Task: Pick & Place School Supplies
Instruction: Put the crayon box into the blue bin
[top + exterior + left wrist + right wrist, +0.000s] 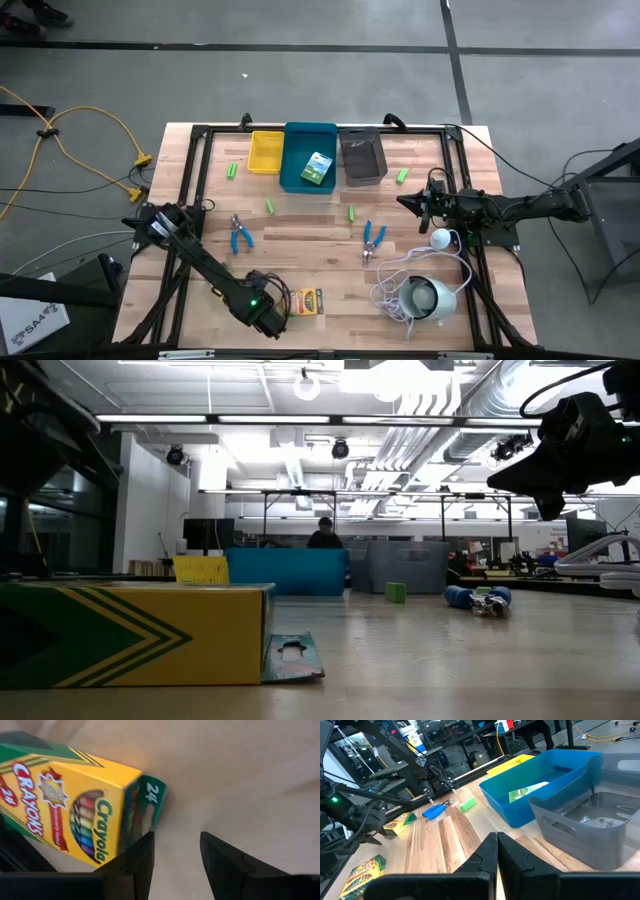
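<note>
Wood-slat tabletop [330,225] under black frame, open lab w/ a seated person far behind in low view.

Near edge: left gripper [268,318] down low by front of table, fingers [135,862] spread w/ a gap, nothing between them. Crayola crayon box [75,812] lying flat just beside, off to one side of jaws, not centred in the gap; flap end w/ "24" nearest the fingertip. From above, same box [306,301] sits just right of the gripper, long axis roughly across the table. Looks like pre-grasp: needs shift toward box before closing, else pinch lands on flap corner or air.

Mid-table: blue-handled tools [240,236] and [373,237], untouched. Green stubby pieces [269,206], [351,213] between those and the bins; more at [232,171] and [401,175].

Far side: yellow bin [265,152], blue bin [309,156] w/ green-and-white package [318,169] already inside, grey bin [362,157].

Right gripper [428,203] parked mid-right, above the table, fingers pressed together, empty. White round device w/ coiled cord [425,297] front-right, not in play.

Left arm far nearer to the box; right well apart.
</note>
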Available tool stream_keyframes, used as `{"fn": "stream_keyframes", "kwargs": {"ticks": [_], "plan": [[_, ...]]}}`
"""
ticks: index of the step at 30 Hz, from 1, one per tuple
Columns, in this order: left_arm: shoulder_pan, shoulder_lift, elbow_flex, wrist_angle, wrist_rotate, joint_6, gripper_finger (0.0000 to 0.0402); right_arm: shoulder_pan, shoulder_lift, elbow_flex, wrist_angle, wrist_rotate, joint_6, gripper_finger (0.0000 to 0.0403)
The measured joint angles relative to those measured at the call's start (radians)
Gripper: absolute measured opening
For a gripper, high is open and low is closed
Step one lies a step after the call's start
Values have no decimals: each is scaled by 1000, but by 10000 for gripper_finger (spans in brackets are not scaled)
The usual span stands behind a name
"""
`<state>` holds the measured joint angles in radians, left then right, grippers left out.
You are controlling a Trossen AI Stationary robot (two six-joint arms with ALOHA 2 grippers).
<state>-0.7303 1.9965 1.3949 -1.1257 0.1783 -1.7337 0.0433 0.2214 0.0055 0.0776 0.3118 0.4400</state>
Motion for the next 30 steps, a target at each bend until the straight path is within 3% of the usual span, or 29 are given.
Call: {"fn": "stream_keyframes", "kwargs": {"ticks": [30], "plan": [[-1, 46, -1, -66, -46, 114, 141, 0, 0, 0, 0, 0, 0, 3]]}}
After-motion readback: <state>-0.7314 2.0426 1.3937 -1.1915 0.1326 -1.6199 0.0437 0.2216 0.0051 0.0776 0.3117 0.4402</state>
